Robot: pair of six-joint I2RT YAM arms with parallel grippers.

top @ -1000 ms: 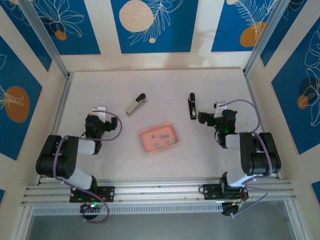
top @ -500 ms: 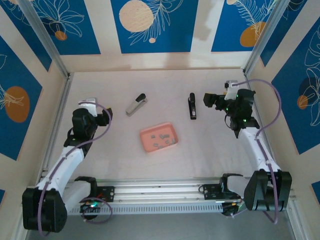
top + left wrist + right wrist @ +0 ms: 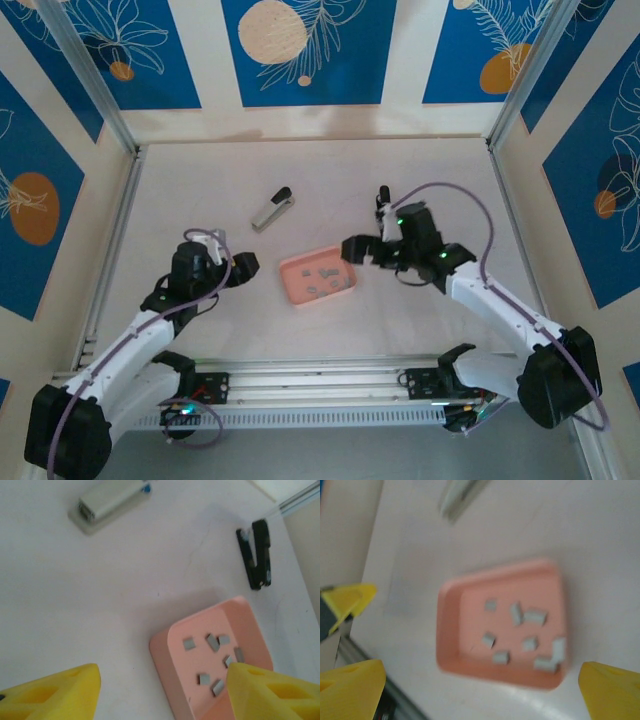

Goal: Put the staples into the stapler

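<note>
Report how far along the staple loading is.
Nothing looks done yet: the staples all lie in the pink tray, and neither the grey stapler nor the black stapler is gripped. In hand: the left gripper and right gripper hover open at either side of the tray, holding nothing. Left: pick up a strip, open a stapler, load it, close it.
</note>
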